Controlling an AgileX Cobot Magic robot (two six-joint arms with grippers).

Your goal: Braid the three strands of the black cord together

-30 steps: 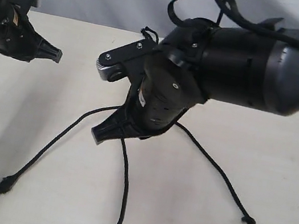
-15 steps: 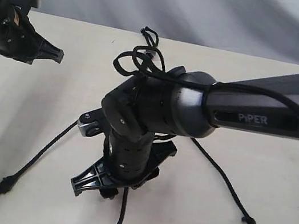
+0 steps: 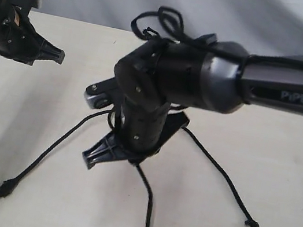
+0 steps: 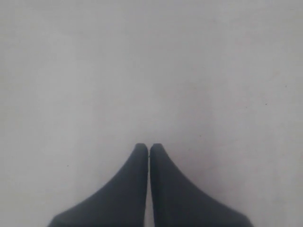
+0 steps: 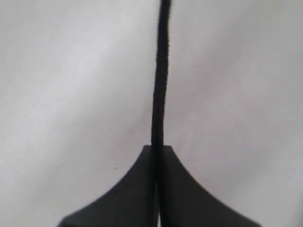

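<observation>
The right hand [image 3: 91, 156] sits low over the pale surface [image 3: 291, 185], pinched tight on the middle strand [image 5: 158, 94] of the black cord [image 3: 203, 151]. That cord fans out across the surface. The left strand [image 3: 52, 146] and right strand [image 3: 231, 192] lie loose to either side, knotted ends well apart. Where the strands join is probably behind the arm; I cannot tell. The left hand [image 3: 59, 56] hovers off to the left, fingers pressed together and empty.

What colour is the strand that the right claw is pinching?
Plain black, with no visible pattern. The strand shows best in the right wrist view.
</observation>
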